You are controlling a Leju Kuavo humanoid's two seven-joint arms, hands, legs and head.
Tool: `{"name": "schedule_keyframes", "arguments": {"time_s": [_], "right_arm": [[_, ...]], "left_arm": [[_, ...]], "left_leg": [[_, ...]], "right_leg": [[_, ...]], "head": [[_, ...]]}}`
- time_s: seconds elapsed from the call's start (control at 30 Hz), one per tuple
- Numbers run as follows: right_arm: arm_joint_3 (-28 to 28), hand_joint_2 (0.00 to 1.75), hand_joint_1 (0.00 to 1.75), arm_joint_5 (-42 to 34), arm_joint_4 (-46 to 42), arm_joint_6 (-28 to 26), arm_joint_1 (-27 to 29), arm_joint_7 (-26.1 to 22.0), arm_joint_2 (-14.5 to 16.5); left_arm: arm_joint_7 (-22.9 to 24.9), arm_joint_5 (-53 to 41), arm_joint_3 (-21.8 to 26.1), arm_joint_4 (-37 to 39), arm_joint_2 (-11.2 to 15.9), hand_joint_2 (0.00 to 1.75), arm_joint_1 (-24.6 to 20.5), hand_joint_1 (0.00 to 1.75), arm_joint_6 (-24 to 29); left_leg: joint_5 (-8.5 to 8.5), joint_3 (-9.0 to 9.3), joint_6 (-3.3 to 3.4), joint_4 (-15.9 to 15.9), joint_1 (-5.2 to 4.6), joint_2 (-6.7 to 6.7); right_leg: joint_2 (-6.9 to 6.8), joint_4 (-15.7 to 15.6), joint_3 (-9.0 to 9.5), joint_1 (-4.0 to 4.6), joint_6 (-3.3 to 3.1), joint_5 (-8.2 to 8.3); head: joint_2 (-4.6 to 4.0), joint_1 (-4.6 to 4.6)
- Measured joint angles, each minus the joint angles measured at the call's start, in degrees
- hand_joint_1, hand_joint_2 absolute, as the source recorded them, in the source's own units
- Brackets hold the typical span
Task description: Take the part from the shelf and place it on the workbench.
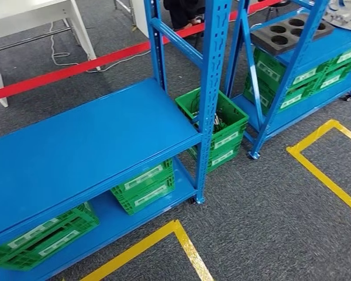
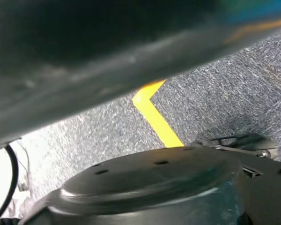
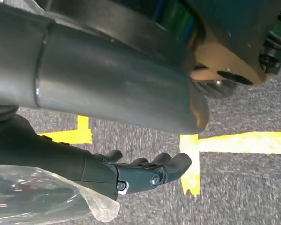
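Under the blue shelf [image 1: 85, 140] sit green crates [image 1: 144, 186] — yellow floor tape [image 1: 182, 237] alongside.

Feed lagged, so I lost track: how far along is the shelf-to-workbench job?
Done: nothing visibly; the right hand hangs over the taped floor, fingers straight, gripping nothing. In hand: the approach, with the shelf and its crates ahead. Left: grasping the part, carrying and placing it.
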Motion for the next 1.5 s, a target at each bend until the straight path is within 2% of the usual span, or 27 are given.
{"name": "schedule_keyframes", "arguments": {"time_s": [0.03, 0.07, 0.1, 0.17, 0.23, 0.27, 0.33, 0.4, 0.47, 0.53, 0.57, 0.63, 0.7, 0.77, 0.83, 0.87, 0.93, 0.97, 1.03, 1.07, 1.1, 1.17, 1.23, 1.3, 1.37, 1.43, 1.5], "right_arm": [[-0.01, 0.00, 0.00, -0.02, 0.00, 0.00, 0.00, 0.03, -0.01], [-0.01, 0.00, 0.00, -0.01, 0.00, 0.00, -0.06, 0.03, -0.01], [-0.02, 0.00, 0.00, 0.01, 0.00, 0.00, -0.13, 0.02, -0.01], [-0.02, 0.00, 0.00, 0.12, 0.00, 0.00, -0.21, -0.04, -0.01], [-0.02, 0.00, 0.00, 0.21, 0.00, 0.01, -0.23, -0.06, 0.01], [-0.02, 0.00, 0.00, 0.22, 0.00, 0.01, -0.29, -0.06, 0.02], [-0.02, 0.00, 0.00, 0.25, -0.03, 0.02, -0.52, -0.07, 0.02], [-0.01, 0.00, 0.00, 0.27, -0.05, 0.02, -0.61, -0.08, 0.01], [0.01, 0.00, 0.00, 0.28, -0.04, 0.02, -0.49, -0.08, 0.01], [0.01, 0.00, 0.00, 0.31, -0.04, 0.02, -0.30, -0.07, 0.00], [0.00, 0.00, 0.00, 0.34, -0.04, 0.02, -0.24, -0.07, -0.01], [-0.01, 0.00, 0.00, 0.39, -0.04, 0.02, -0.21, -0.06, -0.01], [0.00, 0.00, 0.00, 0.40, -0.03, 0.04, -0.22, -0.07, -0.01], [0.00, 0.00, 0.00, 0.40, -0.01, 0.08, -0.23, -0.05, -0.02], [-0.01, 0.00, 0.00, 0.42, 0.00, 0.09, -0.28, -0.05, -0.02], [-0.02, 0.00, 0.00, 0.43, 0.00, 0.13, -0.28, -0.06, -0.02], [-0.02, 0.00, 0.00, 0.50, 0.01, 0.23, -0.24, -0.08, -0.01], [-0.02, 0.00, 0.00, 0.55, 0.01, 0.31, -0.18, -0.08, -0.02], [-0.02, 0.00, 0.00, 0.65, 0.02, 0.39, -0.13, 0.05, -0.05], [-0.02, 0.44, 0.00, 0.67, 0.02, 0.44, -0.17, 0.40, -0.07], [-0.02, 0.87, 0.00, 0.60, 0.02, 0.52, -0.25, 1.01, -0.08], [-0.02, 1.75, 0.00, 0.28, 0.02, 0.91, -0.39, 2.77, -0.08], [0.17, 1.75, 0.00, -0.73, -0.19, 1.79, -0.51, 4.35, -0.16], [0.88, 1.75, 0.00, -2.84, -0.64, 2.92, -0.50, 5.34, -0.52], [2.00, 0.87, 0.00, -5.51, -1.06, 3.80, -0.31, 5.97, -0.99], [3.32, 0.00, 0.00, -8.37, -1.49, 4.52, -0.06, 6.48, -1.50], [4.45, 0.00, 0.00, -10.66, -1.90, 5.07, 0.21, 6.83, -1.95]], "left_arm": [[0.08, -0.06, -0.02, 0.00, 0.01, 0.00, 0.00, 0.00, -0.03], [0.22, -0.08, -0.03, 0.00, 0.01, 0.00, 0.06, 0.00, -0.04], [0.44, -0.10, -0.04, 0.00, 0.02, 0.00, 0.13, 0.00, -0.04], [0.77, -0.14, -0.07, 0.00, 0.08, 0.00, 0.10, 0.00, -0.08], [0.91, -0.16, -0.10, 0.00, 0.15, 0.00, -0.18, 0.00, -0.18], [0.95, -0.16, -0.10, 0.01, 0.19, 0.00, -0.25, 0.00, -0.24], [0.96, -0.16, -0.11, 0.02, 0.26, 0.00, -0.12, 0.00, -0.27], [1.10, -0.14, -0.13, 0.02, 0.31, 0.00, -0.03, 0.00, -0.29], [1.37, -0.11, -0.14, 0.02, 0.30, 0.00, -0.15, 0.00, -0.40], [1.69, -0.06, -0.15, 0.02, 0.30, 0.00, -0.23, 0.00, -0.56], [1.85, 0.07, -0.14, 0.02, 0.31, 0.00, -0.21, 0.00, -0.69], [2.07, 0.36, -0.11, 0.02, 0.32, 0.00, -0.19, 0.00, -1.10], [2.25, 0.64, -0.08, 0.02, 0.33, 0.00, -0.27, 0.00, -1.51], [2.53, 1.01, -0.05, 0.02, 0.35, 0.00, -0.34, 0.00, -1.85], [2.86, 1.44, -0.01, 0.03, 0.44, 0.00, -0.22, 0.00, -2.22], [2.96, 1.62, 0.02, 0.04, 0.49, 0.00, -0.17, 0.00, -2.44], [3.03, 1.88, 0.05, 0.04, 0.57, 0.00, -0.28, 0.00, -2.90], [3.02, 1.97, 0.05, 0.04, 0.57, 0.44, -0.39, 0.00, -3.12], [3.01, 2.07, 0.07, 0.04, 0.58, 1.31, -0.46, 0.00, -3.46], [3.01, 2.07, 0.07, 0.04, 0.60, 1.75, -0.38, 0.00, -3.60], [3.05, 2.06, 0.07, 0.04, 0.62, 1.75, -0.29, 0.00, -3.75], [3.26, 2.05, 0.07, 0.04, 0.74, 1.75, -0.16, 0.00, -4.15], [3.79, 1.90, 0.49, 0.04, 1.02, 1.75, -0.06, 0.00, -4.98], [4.36, 1.18, 1.65, 0.04, 1.23, 1.75, 0.38, 0.00, -6.16], [4.78, 0.03, 3.09, -0.02, 1.43, 0.87, 1.05, 0.00, -7.22], [5.03, -1.23, 4.54, -0.27, 1.71, 0.00, 1.58, 0.00, -8.20], [5.14, -2.26, 5.70, -0.61, 1.87, 0.00, 1.83, 0.00, -8.98]], "left_leg": [[-0.06, -0.82, -0.01, 1.65, 0.03, 0.20], [1.00, -0.53, 0.08, 1.07, 0.04, 0.34], [2.93, 0.84, 0.30, -1.64, -0.02, 0.70], [6.20, 4.72, 1.15, -9.24, -0.63, 3.45], [6.69, 6.68, 1.89, -13.26, -1.38, 5.95], [6.37, 6.73, 2.12, -13.55, -1.63, 6.07], [6.57, 6.88, 2.62, -14.10, -1.41, 4.55], [6.96, 7.23, 3.20, -14.77, -0.93, 3.06], [7.07, 7.23, 3.55, -14.95, -0.71, 1.55], [7.02, 7.25, 3.67, -14.92, -0.70, -0.17], [6.98, 7.33, 3.64, -14.87, -0.69, -1.07], [6.79, 7.51, 3.36, -14.64, -0.59, -2.79], [6.54, 7.36, 2.81, -14.16, -0.61, -4.25], [6.60, 6.94, 2.14, -13.93, -0.53, -5.45], [6.70, 6.62, 1.52, -13.84, -0.34, -6.24], [6.26, 6.28, 1.21, -13.19, -0.38, -5.47], [3.79, 4.19, 0.61, -8.73, -0.45, -2.42], [2.11, 2.43, 0.32, -5.14, -0.41, -0.93], [0.12, -0.60, -0.01, 0.97, -0.14, 0.11], [0.61, -0.89, -0.04, 1.50, -0.06, 0.23], [2.10, -0.12, 0.04, -0.05, 0.00, 0.28], [5.93, 3.63, 0.66, -7.41, -0.13, 0.55], [7.28, 6.40, 1.38, -13.03, -0.49, 1.03], [7.02, 6.84, 1.25, -14.28, -0.63, 1.20], [7.01, 6.85, 1.06, -14.33, -0.62, 1.16], [6.86, 6.90, 1.31, -14.34, -0.65, 1.15], [6.78, 6.94, 1.43, -14.34, -0.65, 1.15]], "right_leg": [[-0.90, 0.00, 0.08, 0.10, -0.07, -0.14], [-1.68, 0.01, 0.24, 0.18, -0.09, -0.30], [-2.42, 0.00, 0.51, 0.26, -0.04, -0.50], [-3.73, -0.02, 0.98, 0.47, 0.29, -1.02], [-5.04, -0.06, 1.15, 0.71, 0.80, -1.50], [-5.78, -0.17, 1.43, 0.82, 1.04, -1.64], [-6.57, -0.35, 2.22, 0.84, 1.54, -2.03], [-3.79, 2.14, 1.29, 0.76, 2.04, -3.80], [-0.01, 9.28, -2.54, 0.58, 2.35, -7.04], [1.13, 15.18, -6.20, 0.51, 2.51, -8.32], [1.29, 15.22, -6.73, 0.50, 2.55, -7.23], [2.36, 9.07, -4.81, 0.33, 2.55, -2.49], [5.03, 2.63, -2.24, 0.04, 2.45, 0.33], [6.25, 0.84, -1.14, 0.02, 2.08, 0.24], [5.05, 0.49, -0.69, 0.05, 1.39, 0.42], [4.33, 0.34, -0.54, -0.01, 0.99, 0.51], [2.67, 0.08, -0.24, -0.10, 0.33, 0.52], [1.90, 0.06, -0.15, -0.04, 0.11, 0.38], [0.51, 0.07, -0.03, 0.07, -0.08, 0.15], [0.05, 0.07, 0.05, 0.09, -0.08, 0.05], [-0.24, 0.07, 0.19, 0.09, -0.05, -0.05], [-0.57, 0.04, 0.38, 0.08, 0.14, -0.29], [-0.73, 0.12, 0.46, 0.25, 0.66, -0.57], [-0.75, 0.20, 0.32, 0.43, 0.77, -0.73], [-0.75, -0.05, 0.19, 0.43, 0.64, -0.70], [-0.76, -0.44, 0.33, 0.41, 0.88, -0.64], [-0.76, -0.69, 0.46, 0.41, 1.03, -0.60]], "head": [[0.00, 0.00], [0.00, -0.01], [0.00, -0.01], [-0.01, 0.00], [0.00, -0.03], [0.00, -0.03], [0.00, 0.01], [0.01, 0.27], [0.00, 0.66], [0.00, 0.79], [0.00, 0.81], [0.00, 0.84], [0.01, 0.85], [0.01, 0.84], [0.01, 0.82], [0.01, 0.69], [0.00, 0.32], [0.00, 0.15], [0.00, 0.12], [0.00, 0.10], [0.00, 0.10], [0.00, 0.10], [0.00, 0.09], [0.00, 0.18], [0.00, 0.28], [0.00, 0.28], [0.00, 0.30]]}}
